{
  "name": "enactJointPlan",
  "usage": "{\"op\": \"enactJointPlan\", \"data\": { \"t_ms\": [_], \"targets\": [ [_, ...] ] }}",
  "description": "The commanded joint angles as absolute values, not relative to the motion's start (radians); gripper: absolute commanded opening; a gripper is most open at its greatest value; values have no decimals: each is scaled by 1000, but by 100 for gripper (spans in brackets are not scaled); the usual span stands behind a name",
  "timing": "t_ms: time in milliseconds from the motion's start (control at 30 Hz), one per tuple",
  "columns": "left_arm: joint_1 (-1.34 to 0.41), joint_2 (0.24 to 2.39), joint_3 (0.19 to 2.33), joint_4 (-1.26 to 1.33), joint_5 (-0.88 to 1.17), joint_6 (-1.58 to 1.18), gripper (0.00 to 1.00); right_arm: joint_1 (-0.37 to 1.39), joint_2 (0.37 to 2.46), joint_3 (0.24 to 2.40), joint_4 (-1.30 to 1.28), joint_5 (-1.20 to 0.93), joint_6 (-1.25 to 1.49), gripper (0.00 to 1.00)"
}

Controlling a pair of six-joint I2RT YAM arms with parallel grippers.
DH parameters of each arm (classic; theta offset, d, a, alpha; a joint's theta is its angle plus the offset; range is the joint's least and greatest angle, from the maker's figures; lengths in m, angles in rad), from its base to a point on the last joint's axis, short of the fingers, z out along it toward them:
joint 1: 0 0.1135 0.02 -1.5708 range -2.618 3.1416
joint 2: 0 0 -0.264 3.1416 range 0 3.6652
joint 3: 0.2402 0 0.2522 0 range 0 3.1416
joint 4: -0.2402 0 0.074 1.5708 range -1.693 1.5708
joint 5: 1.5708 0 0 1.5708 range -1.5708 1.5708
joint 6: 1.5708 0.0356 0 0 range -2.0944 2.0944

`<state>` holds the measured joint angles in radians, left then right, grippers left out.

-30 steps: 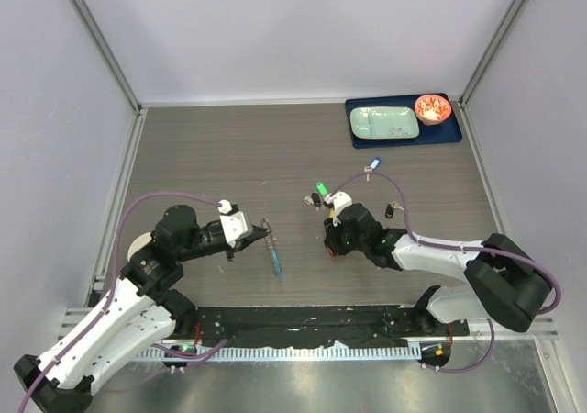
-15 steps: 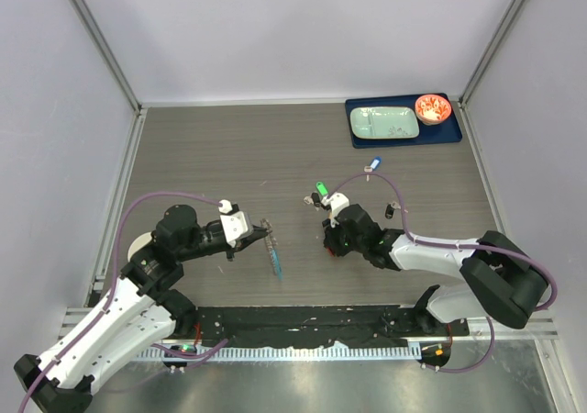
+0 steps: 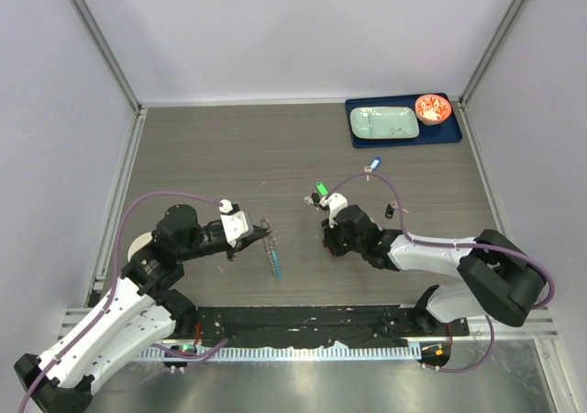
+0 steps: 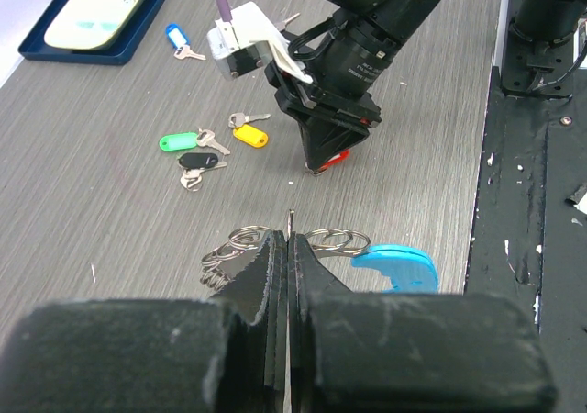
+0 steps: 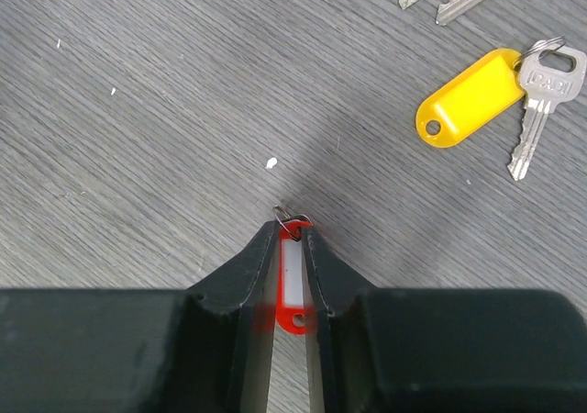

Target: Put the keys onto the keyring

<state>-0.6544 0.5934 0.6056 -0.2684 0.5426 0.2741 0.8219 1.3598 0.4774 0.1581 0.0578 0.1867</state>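
Grey wood-grain table (image 3: 229,156): loose keys (image 4: 180,141) (coloured tags), blue tray (image 3: 445,136).

Blue tray (image 3: 404,141) far right: green plate (image 3: 385,122), red bowl (image 3: 418,109).

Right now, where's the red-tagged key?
The red-tagged key is on the table between the right end effector's fingers, bottom centre of the right wrist view; the yellow-tagged key lies nearest, toward the upper right.

White-shelled arms (image 3: 101,326), black joints, looping purple cables (image 3: 160,198), black wedge-fingered left pincer (image 4: 286,240) and right pincer (image 5: 292,234).
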Motion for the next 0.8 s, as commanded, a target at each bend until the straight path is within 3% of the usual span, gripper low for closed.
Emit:
{"op": "enactJointPlan", "data": {
  "t_ms": [0,200,767],
  "targets": [
    [-657,591,618,-233,552,290,0,833,1368,489,183,90,170,21],
    [-658,592,620,-233,552,291,0,844,1371,502,164,106,160,18],
    [-657,592,620,-235,554,293,0,857,1339,535,126,143,138,23]
  ]
}}
